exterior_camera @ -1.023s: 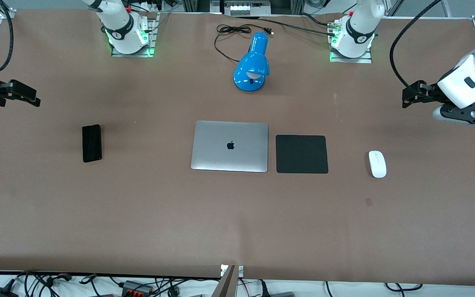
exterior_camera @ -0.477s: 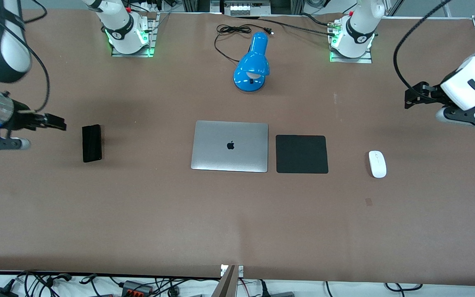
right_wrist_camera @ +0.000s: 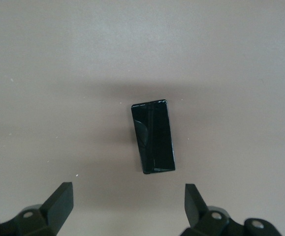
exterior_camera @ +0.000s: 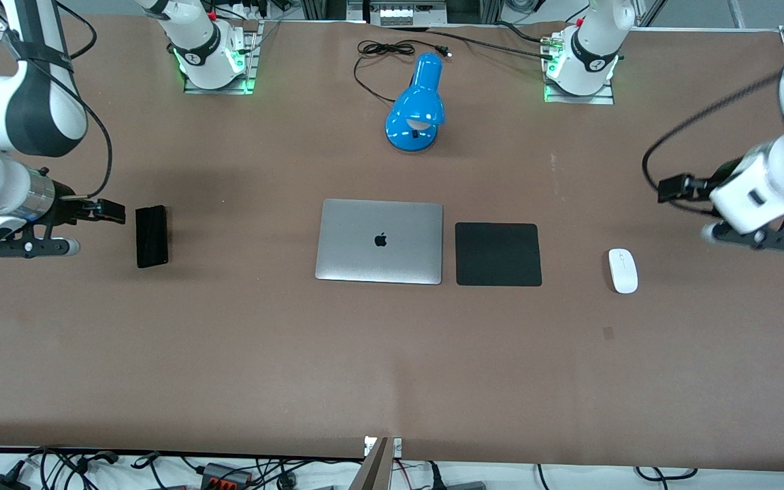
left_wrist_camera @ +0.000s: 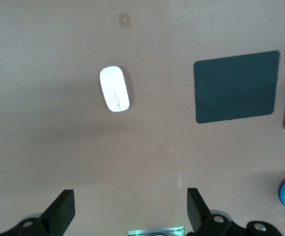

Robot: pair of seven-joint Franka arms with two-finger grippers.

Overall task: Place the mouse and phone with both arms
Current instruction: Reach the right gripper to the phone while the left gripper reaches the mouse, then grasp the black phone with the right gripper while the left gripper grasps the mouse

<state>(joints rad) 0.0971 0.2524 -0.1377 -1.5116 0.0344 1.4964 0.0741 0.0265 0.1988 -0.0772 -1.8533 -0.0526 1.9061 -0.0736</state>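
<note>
The black phone (exterior_camera: pixel 152 236) lies flat toward the right arm's end of the table. It also shows in the right wrist view (right_wrist_camera: pixel 153 136). My right gripper (exterior_camera: pixel 109 211) is open and empty over the bare table just beside the phone; in its wrist view (right_wrist_camera: pixel 127 209) the jaws stand wide apart. The white mouse (exterior_camera: pixel 623 270) lies toward the left arm's end and shows in the left wrist view (left_wrist_camera: pixel 114 89). My left gripper (exterior_camera: pixel 671 187) is open and empty over the table beside the mouse, some way off it; its jaws are spread wide in its wrist view (left_wrist_camera: pixel 130 216).
A closed silver laptop (exterior_camera: pixel 379 241) lies mid-table with a black square mouse pad (exterior_camera: pixel 498 254) beside it, between laptop and mouse. A blue desk lamp (exterior_camera: pixel 417 105) with a black cable (exterior_camera: pixel 378 51) stands between the arm bases. A small tape mark (exterior_camera: pixel 608 332) lies near the mouse.
My right gripper has swung in from the table's end to just beside the phone. My left gripper has moved toward the mouse. Phone and mouse have not moved.
</note>
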